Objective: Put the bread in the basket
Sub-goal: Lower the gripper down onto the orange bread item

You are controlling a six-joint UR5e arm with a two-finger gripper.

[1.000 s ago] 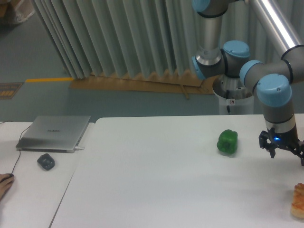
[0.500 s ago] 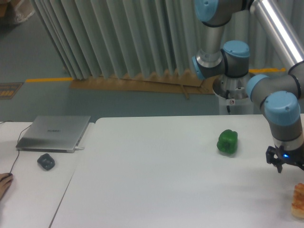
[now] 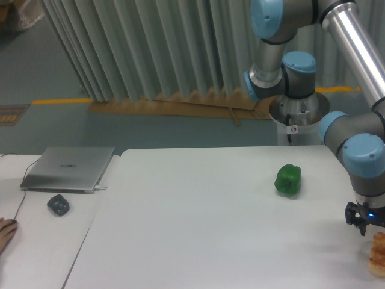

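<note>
The bread (image 3: 378, 254), an orange-brown toasted slice with a paler edge, lies on the white table (image 3: 198, 241) at the far right, cut off by the frame edge. My gripper (image 3: 368, 224) hangs just above and to the left of it, partly out of frame. Only one dark finger (image 3: 360, 220) shows, so I cannot tell if it is open or shut. It holds nothing that I can see. No basket is in view.
A glossy green bell pepper (image 3: 288, 179) stands on the table left of the gripper. A closed laptop (image 3: 69, 168) and a dark mouse (image 3: 58, 205) lie on the left table. A hand (image 3: 6, 232) shows at the left edge.
The gripper has moved right and down, from beside the pepper's level to just above the bread. The bread and pepper have not moved.
</note>
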